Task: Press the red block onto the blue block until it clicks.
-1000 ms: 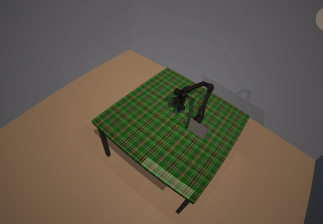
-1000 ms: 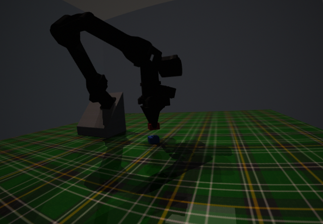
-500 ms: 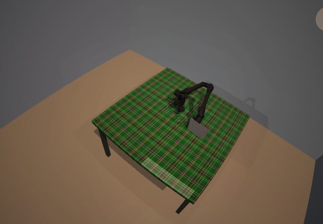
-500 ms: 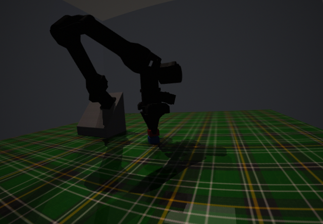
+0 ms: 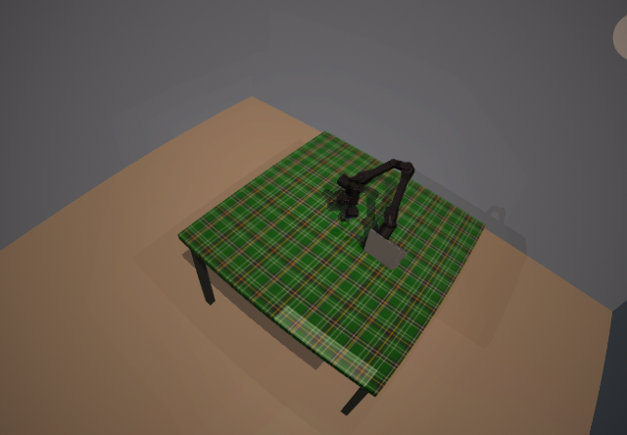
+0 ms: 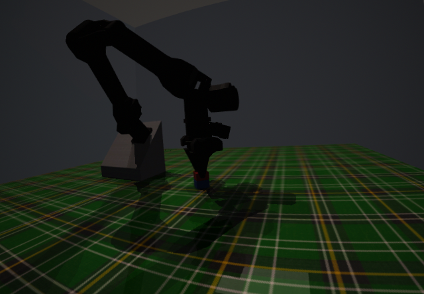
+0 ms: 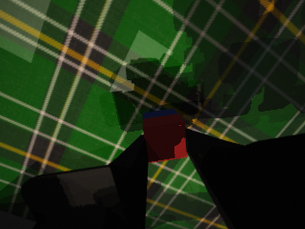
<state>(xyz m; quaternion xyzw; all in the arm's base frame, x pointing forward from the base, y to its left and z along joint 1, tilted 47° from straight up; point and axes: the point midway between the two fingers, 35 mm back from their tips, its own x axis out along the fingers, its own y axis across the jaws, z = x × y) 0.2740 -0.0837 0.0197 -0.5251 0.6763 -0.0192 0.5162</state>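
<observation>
Gripping the small red block atop the square-sided blue block, the black two-fingered tool has pressing, perhaps, and release left.

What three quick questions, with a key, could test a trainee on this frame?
1. Multiple choice: what is between the fingers of the gripper?
a) the blue block
b) the red block
c) nothing
2. True or false: the blue block is on top of the red block.
3. Fill in: the cloth has a mainly ____ plaid.

Key: 1 b; 2 false; 3 green
</observation>
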